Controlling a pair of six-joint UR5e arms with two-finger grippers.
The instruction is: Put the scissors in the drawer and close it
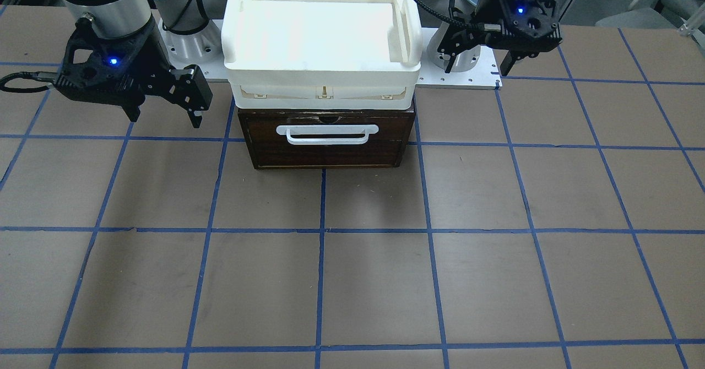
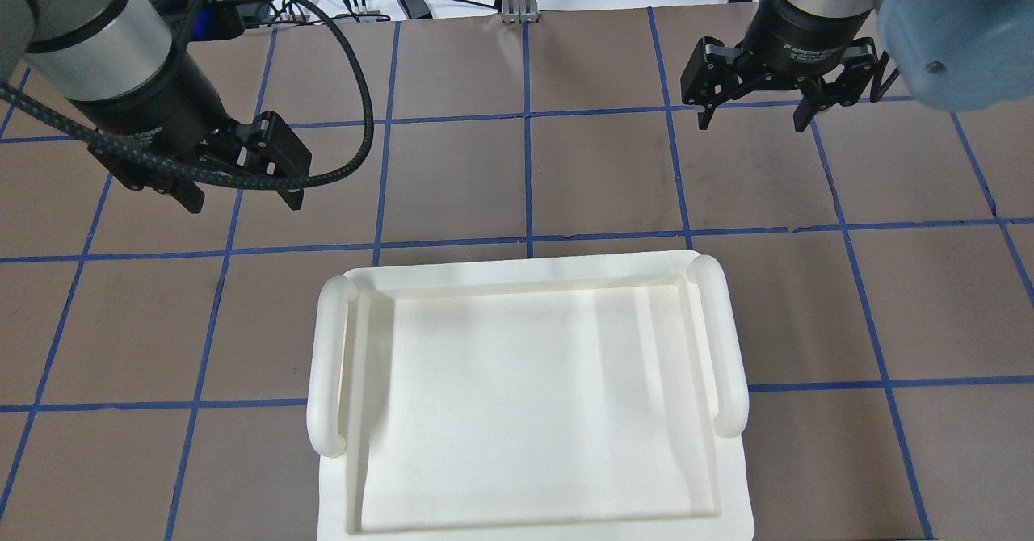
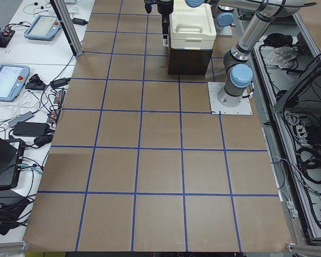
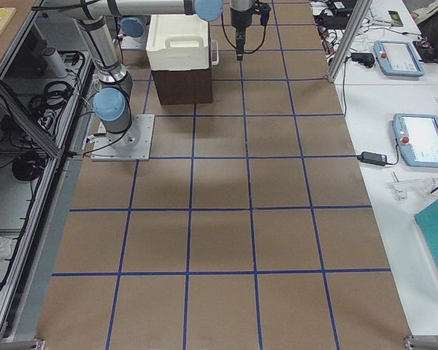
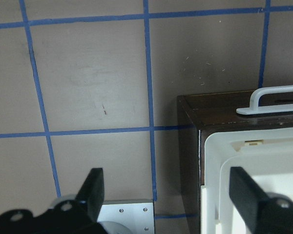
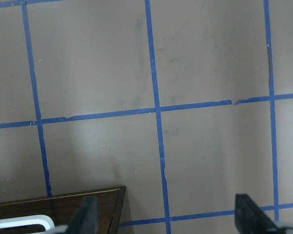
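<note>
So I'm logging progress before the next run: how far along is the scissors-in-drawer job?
Done, by the look: the drawer sits shut under the white bin. No scissors show on the table, so they are probably inside, though that is hidden. In hand: nothing; the left gripper and right gripper hang with fingers open and empty. Left to do: nothing visible.

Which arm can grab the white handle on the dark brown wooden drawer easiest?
Probably the right. The right gripper hangs open out in front, well above the white bar handle of the dark brown wooden drawer. The left gripper, open too, sits farther back beside the cream-white plastic bin.
</note>
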